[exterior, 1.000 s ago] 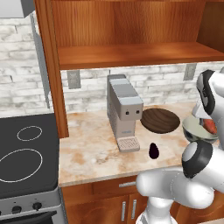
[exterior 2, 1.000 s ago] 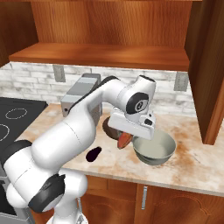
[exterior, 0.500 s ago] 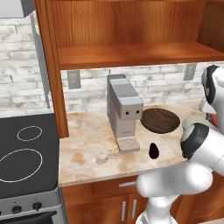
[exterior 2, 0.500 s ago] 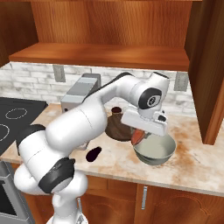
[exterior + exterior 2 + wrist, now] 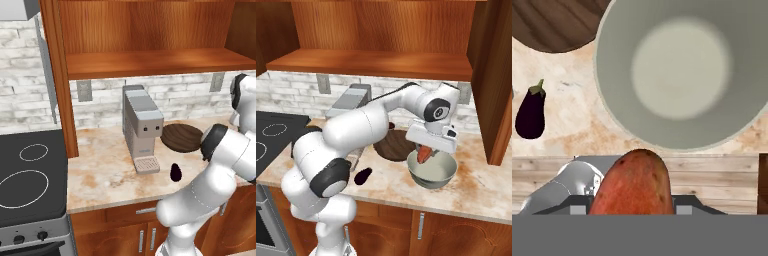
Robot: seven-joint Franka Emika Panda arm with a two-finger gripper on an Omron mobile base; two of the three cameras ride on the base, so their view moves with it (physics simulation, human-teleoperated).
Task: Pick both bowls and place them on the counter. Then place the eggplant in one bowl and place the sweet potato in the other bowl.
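Right base view, left to right: the small, shiny purple-black eggplant (image 5: 363,175) lies on the beige marbled stone counter (image 5: 481,187). At its two o'clock sits the wide, dark brown wooden bowl (image 5: 394,145). Next, the gripper (image 5: 425,155) squeezes the orange-brown sweet potato (image 5: 424,153) just above the deep grey-green bowl (image 5: 432,171).

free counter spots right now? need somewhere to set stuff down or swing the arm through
Bare counter lies between the stovetop and the coffee machine, and right of the grey-green bowl toward the cabinet side. Crowded: the wooden bowl, grey-green bowl and eggplant cluster together, with the pincer holding the sweet potato above the grey-green bowl.
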